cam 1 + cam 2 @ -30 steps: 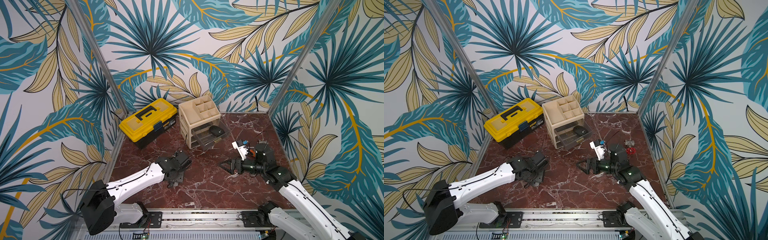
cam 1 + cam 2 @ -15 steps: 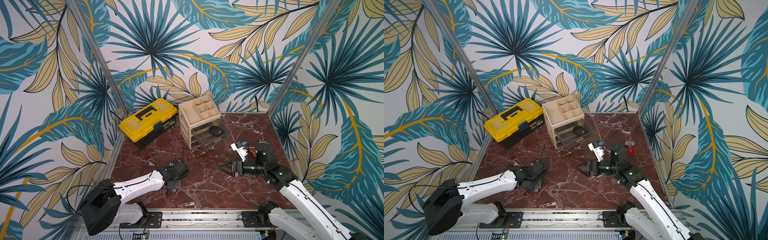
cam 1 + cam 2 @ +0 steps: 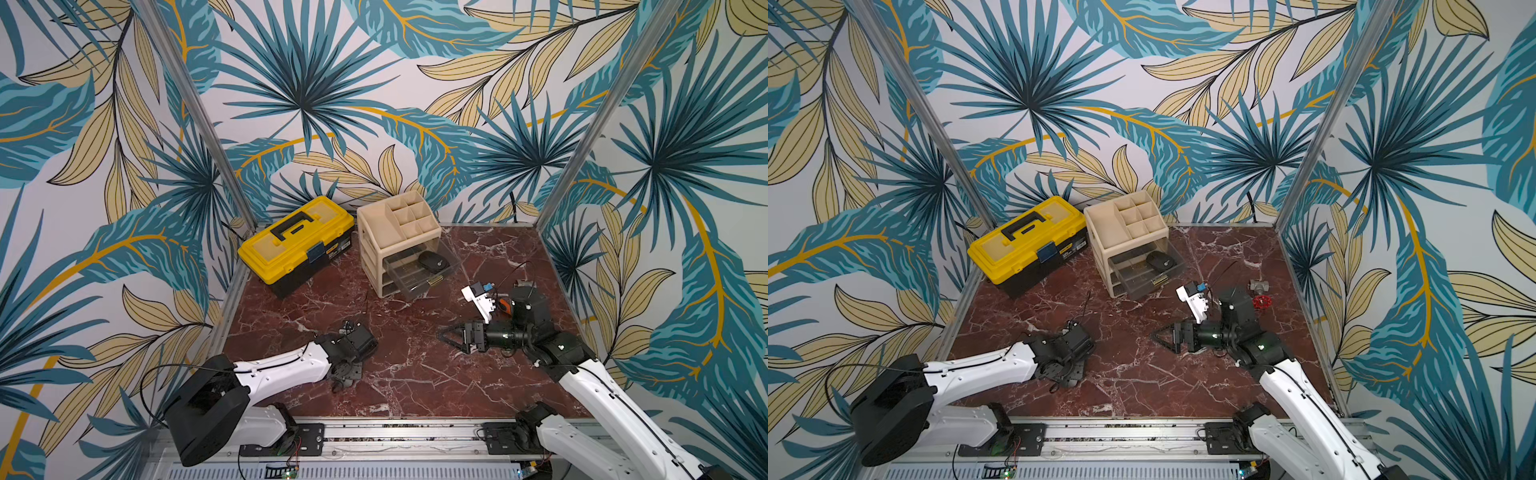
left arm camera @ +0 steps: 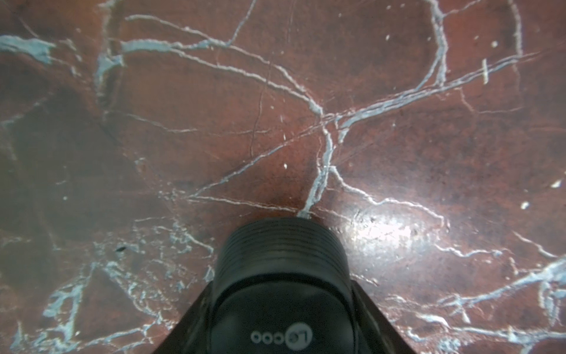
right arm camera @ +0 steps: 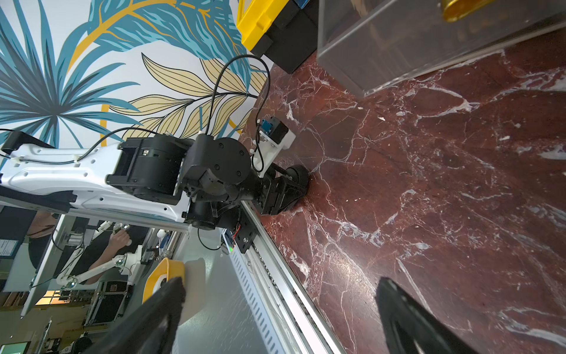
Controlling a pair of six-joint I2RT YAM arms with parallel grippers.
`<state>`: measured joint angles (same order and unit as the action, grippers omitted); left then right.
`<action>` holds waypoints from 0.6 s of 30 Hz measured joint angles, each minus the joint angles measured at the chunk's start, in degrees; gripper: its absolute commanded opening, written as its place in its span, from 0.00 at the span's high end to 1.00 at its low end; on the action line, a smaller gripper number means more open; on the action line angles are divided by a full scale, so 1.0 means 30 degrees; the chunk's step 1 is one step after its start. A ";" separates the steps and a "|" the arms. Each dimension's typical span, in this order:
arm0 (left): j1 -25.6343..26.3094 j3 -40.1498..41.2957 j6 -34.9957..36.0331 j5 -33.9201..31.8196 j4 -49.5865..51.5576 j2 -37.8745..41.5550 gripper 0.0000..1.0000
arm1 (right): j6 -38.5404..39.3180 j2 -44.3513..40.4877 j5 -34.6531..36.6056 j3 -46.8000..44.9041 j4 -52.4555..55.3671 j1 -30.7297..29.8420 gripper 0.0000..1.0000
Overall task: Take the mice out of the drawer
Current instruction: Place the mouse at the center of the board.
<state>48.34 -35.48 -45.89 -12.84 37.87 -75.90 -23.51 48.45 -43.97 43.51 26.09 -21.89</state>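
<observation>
The left gripper (image 3: 345, 372), pointing down near the table's front, is clamped partway closed around a dark grey mouse (image 4: 280, 285) whose nose is down at the red marble table (image 3: 415, 374). The right gripper (image 3: 448, 335) hovers nearby, jaws spread wide, empty. Farther back, a second mouse (image 3: 433, 262) lies in the pulled-out clear drawer (image 3: 405, 275) of a beige organizer (image 3: 386, 232) — beside a yellow toolbox (image 3: 297, 239).

A mouse (image 3: 433, 262) lies in the open drawer (image 3: 405, 275) (toolbox (image 3: 297, 241) left of it).
</observation>
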 measured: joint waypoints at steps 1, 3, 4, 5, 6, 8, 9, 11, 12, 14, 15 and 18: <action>0.0000 0.0000 -0.0015 -0.0007 -0.0015 -0.0080 0.38 | 0.0000 -0.0007 0.0007 0.0000 0.0000 0.0000 0.01; 0.0000 -0.0007 -0.0051 0.0000 -0.0036 -0.0211 0.36 | 0.0000 -0.0007 0.0015 0.0000 0.0007 0.0000 0.01; 0.0000 -0.0007 -0.0073 -0.0007 -0.0044 -0.0226 0.34 | 0.0000 -0.0007 0.0022 0.0000 0.0022 0.0000 0.01; 0.0007 -0.0007 -0.0066 0.0000 -0.0051 -0.0226 0.32 | 0.0000 -0.0007 0.0022 0.0000 0.0058 0.0000 0.01; 0.0007 -0.0007 -0.0073 0.0007 -0.0066 -0.0233 0.30 | 0.0000 -0.0007 0.0044 0.0000 0.0087 0.0000 0.01; 0.0007 -0.0007 -0.0153 0.0000 -0.0102 -0.0233 0.27 | 0.0000 -0.0007 0.0073 0.0000 0.0175 0.0000 0.01; 0.0007 -0.0007 -0.0197 0.0000 -0.0117 -0.0233 0.25 | -0.0007 -0.0007 0.0073 0.0000 0.0204 0.0000 0.01; 0.0007 -0.0007 -0.0204 0.0000 -0.0117 -0.0233 0.22 | -0.0022 -0.0007 0.0080 0.0000 0.0248 0.0000 0.02; 0.0000 -0.0007 -0.0211 0.0000 -0.0102 -0.0233 0.20 | -0.0095 -0.0036 0.0175 -0.0022 0.0240 0.0000 0.03; 0.0000 -0.0095 -0.0211 -0.0015 0.0109 -0.0233 0.17 | -0.0561 -0.0284 0.0576 -0.0262 -0.0051 0.0000 0.04; 0.0000 -0.0270 -0.0182 -0.0029 0.0379 -0.0211 0.16 | -0.1056 -0.0503 0.1049 -0.0539 -0.0372 0.0000 0.05; 0.0007 -0.1443 0.0044 -0.0102 0.1443 0.0051 0.16 | -0.3067 -0.1144 0.2929 -0.1770 -0.1865 0.0000 0.12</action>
<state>48.36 -39.81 -45.76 -13.15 42.19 -75.75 -32.71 45.01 -35.18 38.20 20.49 -21.89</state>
